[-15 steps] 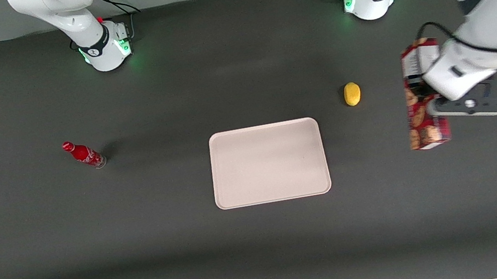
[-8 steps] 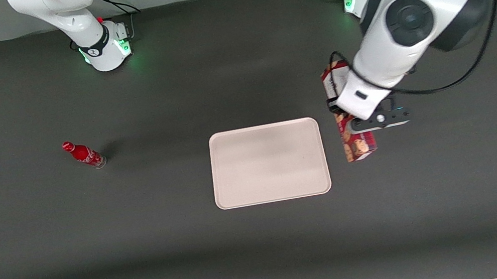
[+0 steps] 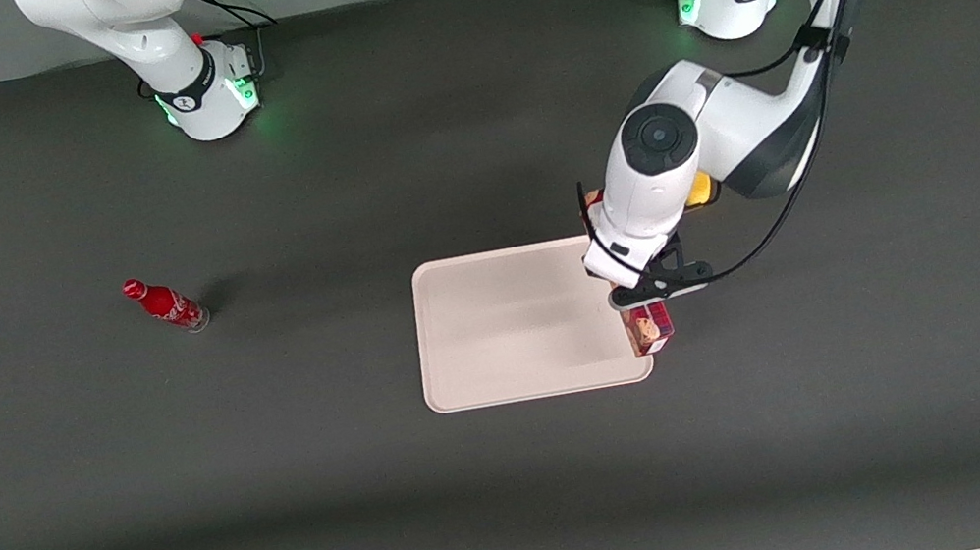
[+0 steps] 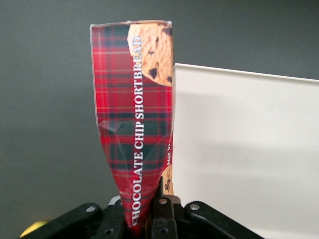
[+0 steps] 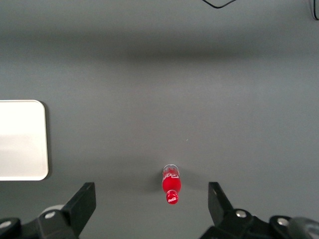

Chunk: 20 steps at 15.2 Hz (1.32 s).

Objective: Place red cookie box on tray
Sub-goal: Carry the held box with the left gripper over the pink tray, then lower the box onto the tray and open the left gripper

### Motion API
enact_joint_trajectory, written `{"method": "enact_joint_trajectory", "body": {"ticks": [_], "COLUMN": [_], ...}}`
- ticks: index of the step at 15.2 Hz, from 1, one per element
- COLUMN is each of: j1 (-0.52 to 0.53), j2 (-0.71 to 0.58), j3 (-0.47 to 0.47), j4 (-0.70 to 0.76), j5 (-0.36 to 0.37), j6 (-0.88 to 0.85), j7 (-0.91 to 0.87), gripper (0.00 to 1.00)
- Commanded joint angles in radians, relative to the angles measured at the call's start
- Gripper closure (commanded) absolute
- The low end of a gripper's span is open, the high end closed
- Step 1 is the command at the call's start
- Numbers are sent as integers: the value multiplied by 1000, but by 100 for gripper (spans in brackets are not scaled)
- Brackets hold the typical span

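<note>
Red cookie box [image 4: 135, 124] clamped in the gripper [image 4: 149, 209], carried aloft over the tray [image 3: 509, 331] edge nearest the working arm. Transport step, by judgement. Next: shift further over the tray, lower, release onto it

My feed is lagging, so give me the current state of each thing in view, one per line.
red cookie box: held in the tool, raised over the tray's rim at the working arm's end.
tool: shut on the red cookie box.
tray: flat on the table, nothing on it.
red bottle: standing, toward the parked arm's end.
yellow object: mostly hidden by the arm.
</note>
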Motion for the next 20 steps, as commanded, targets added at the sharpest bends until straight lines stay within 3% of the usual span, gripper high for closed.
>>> {"method": "enact_joint_trajectory", "body": {"ticks": [1, 5, 11, 13, 14, 20], "j1": [-18, -18, -18, -18, -18, -18], "j2": [82, 187, 235, 237, 237, 235], "j3": [-3, -3, -2, -2, -2, -2], "j4": [18, 31, 52, 52, 52, 52], "j5": [101, 274, 298, 299, 299, 299], "j6": [77, 157, 165, 167, 167, 165], "j7": [-65, -155, -162, -160, -159, -159], "gripper": [100, 100, 100, 7, 0, 0]}}
